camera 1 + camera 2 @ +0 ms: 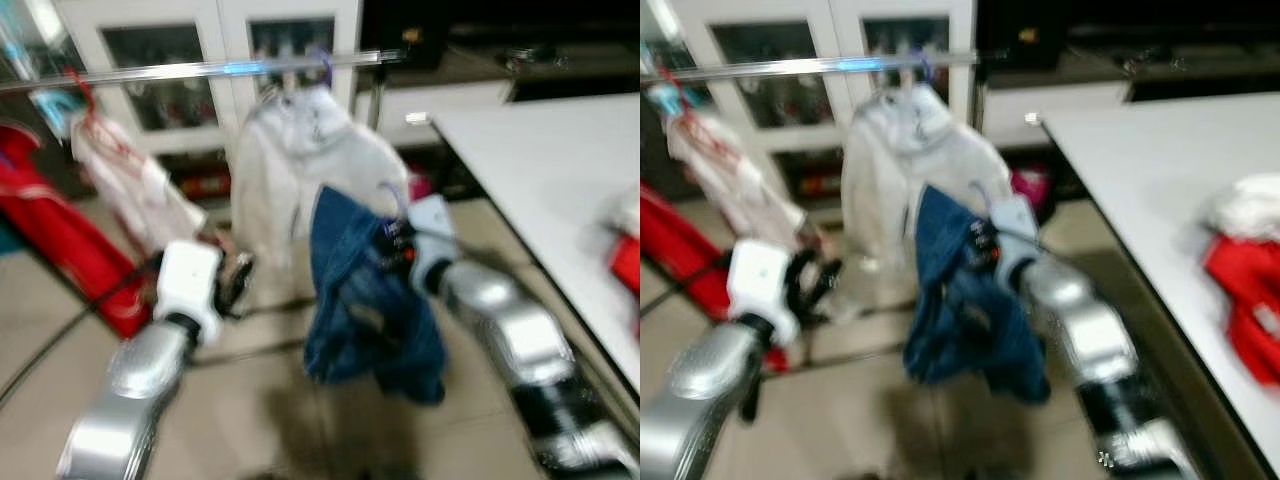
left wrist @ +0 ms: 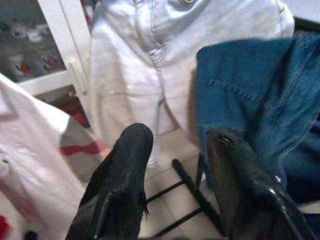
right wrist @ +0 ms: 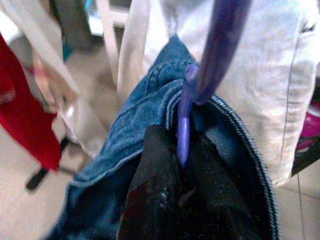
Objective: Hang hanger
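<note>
A purple hanger (image 3: 200,85) carries a blue denim garment (image 1: 365,300). My right gripper (image 3: 180,155) is shut on the hanger's neck, holding the garment in front of a white jacket (image 1: 305,165) that hangs from the metal rail (image 1: 200,70). The hanger's hook (image 1: 392,195) sits well below the rail. My left gripper (image 2: 175,150) is open and empty, held low to the left of the denim, near the rack's black base bars (image 2: 192,192).
A pale garment with red trim (image 1: 125,180) and a red one (image 1: 55,235) hang further left on the rail. A white table (image 1: 560,190) with red and white clothes (image 1: 1250,260) stands at the right. White glass-door cabinets (image 1: 200,50) are behind.
</note>
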Tool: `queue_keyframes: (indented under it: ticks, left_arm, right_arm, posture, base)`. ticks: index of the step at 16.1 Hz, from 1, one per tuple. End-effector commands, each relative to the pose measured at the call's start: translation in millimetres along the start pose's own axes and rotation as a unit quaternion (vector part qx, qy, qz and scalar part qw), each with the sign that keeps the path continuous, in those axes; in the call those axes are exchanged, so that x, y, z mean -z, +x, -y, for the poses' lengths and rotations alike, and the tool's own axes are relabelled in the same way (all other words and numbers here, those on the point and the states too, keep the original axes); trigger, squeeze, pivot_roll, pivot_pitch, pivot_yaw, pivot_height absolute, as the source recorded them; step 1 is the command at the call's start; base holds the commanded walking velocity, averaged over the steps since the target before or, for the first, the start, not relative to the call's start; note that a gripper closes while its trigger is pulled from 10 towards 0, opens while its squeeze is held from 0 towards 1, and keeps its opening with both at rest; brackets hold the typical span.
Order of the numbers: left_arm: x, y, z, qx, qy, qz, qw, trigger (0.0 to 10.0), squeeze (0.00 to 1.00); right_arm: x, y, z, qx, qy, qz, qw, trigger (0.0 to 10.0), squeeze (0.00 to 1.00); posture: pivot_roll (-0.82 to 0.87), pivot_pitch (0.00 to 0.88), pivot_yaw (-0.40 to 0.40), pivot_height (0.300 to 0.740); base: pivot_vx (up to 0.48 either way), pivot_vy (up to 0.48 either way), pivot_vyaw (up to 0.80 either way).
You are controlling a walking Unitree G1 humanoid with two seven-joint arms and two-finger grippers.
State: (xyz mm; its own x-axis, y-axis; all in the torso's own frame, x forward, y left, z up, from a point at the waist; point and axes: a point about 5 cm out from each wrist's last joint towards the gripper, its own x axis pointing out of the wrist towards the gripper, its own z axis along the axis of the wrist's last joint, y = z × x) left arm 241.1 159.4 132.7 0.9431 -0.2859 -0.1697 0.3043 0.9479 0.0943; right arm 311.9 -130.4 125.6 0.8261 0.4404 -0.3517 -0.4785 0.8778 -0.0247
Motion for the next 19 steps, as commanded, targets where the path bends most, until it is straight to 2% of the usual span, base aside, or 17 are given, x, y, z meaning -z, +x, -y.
queue_keyframes:
  ticks: [1,3,8,10,13,16,19]
  left_arm:
    - [-0.5,-3.6,-6.7,-0.010,0.010,-0.004,1.000,10.0,0.00]
    - [0.4,-4.3,-6.6,-0.010,0.011,-0.006,1.000,10.0,0.00]
    - [2.1,-6.2,-4.7,-0.003,0.021,-0.012,1.000,10.0,0.00]
    - [1.7,-7.1,-5.2,0.001,0.025,-0.012,1.000,10.0,0.00]
    - [2.2,-7.3,-3.3,0.007,0.027,-0.014,1.000,10.0,0.00]
    - [2.9,-10.7,-0.3,0.014,0.030,-0.017,0.999,10.0,0.00]
    - [-2.8,-19.4,9.7,0.075,0.033,0.004,0.997,10.0,0.00]
  right_arm:
    - [-12.2,0.3,-10.8,-0.028,-0.004,0.022,0.999,10.0,0.00]
    - [-10.4,-2.4,-9.7,-0.025,-0.016,0.017,0.999,10.0,0.00]
    - [-15.9,-11.7,-2.0,0.032,0.004,0.034,0.999,10.0,0.00]
    - [-21.2,-14.8,-7.0,0.040,-0.027,0.046,0.998,10.0,0.00]
    - [-28.6,-16.9,-15.5,0.026,-0.015,0.064,0.997,10.0,0.00]
    - [-34.9,-20.5,-30.6,-0.016,0.003,0.087,0.996,10.0,0.00]
    - [-49.8,-30.6,-48.2,-0.032,-0.010,0.121,0.992,10.0,0.00]
  posture:
    - [-0.04,0.083,0.004,0.740]
    - [-0.04,0.083,0.004,0.740]
    - [-0.04,0.078,0.000,0.740]
    - [-0.04,0.069,0.001,0.740]
    - [-0.04,0.071,0.000,0.740]
    - [-0.03,0.067,-0.006,0.740]
    - [-0.02,0.065,-0.008,0.740]
  base:
    - [0.398,0.000,0.80]
    - [0.398,0.000,0.00]
    - [0.398,0.000,0.00]
    - [0.399,0.000,0.00]
    - [0.399,0.000,0.00]
    - [0.396,0.000,0.00]
    - [0.000,0.000,0.00]
